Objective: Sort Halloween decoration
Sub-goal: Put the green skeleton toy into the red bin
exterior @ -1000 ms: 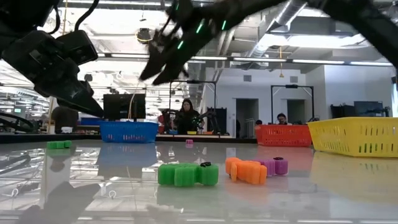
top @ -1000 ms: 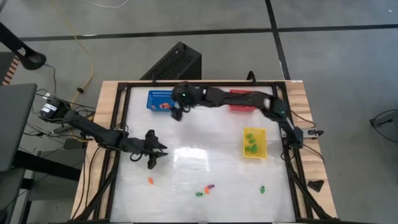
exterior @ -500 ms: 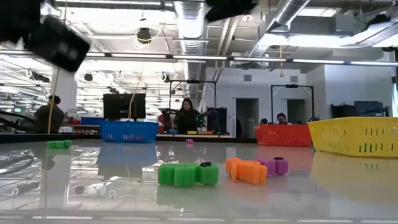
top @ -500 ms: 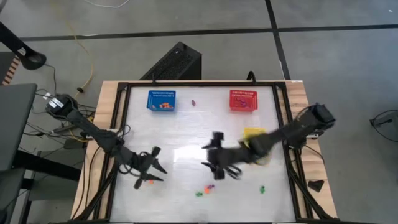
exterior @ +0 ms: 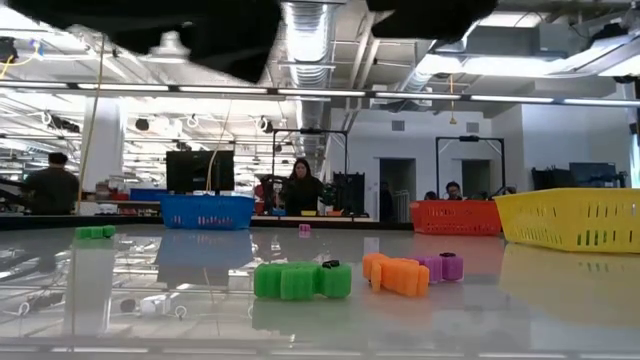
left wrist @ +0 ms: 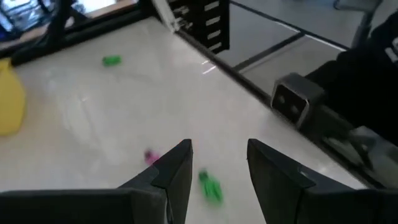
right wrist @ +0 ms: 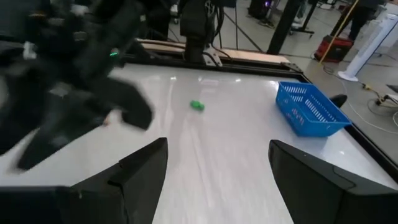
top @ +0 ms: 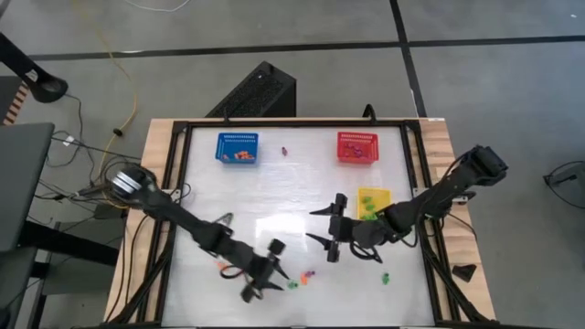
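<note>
Both grippers empty, over the near half of the table.

The left gripper (top: 271,269) has its fingers spread with nothing between them; a green trinket (left wrist: 210,186) lies on the table in the gap ahead of them, a purple one (left wrist: 150,156) just beside it. Half a second ago this gripper hovered near the table's left edge — it has since swung in to the cluster of green, orange and purple trinkets (exterior: 350,276). The right gripper (top: 331,232) is spread wide and empty, well clear of that cluster; it has drifted slightly toward the yellow basket (top: 374,208). A lone green trinket (top: 386,277) lies near it. Blue basket (top: 237,146) and red basket (top: 356,146) sit far behind — no readable writing anywhere.
</note>
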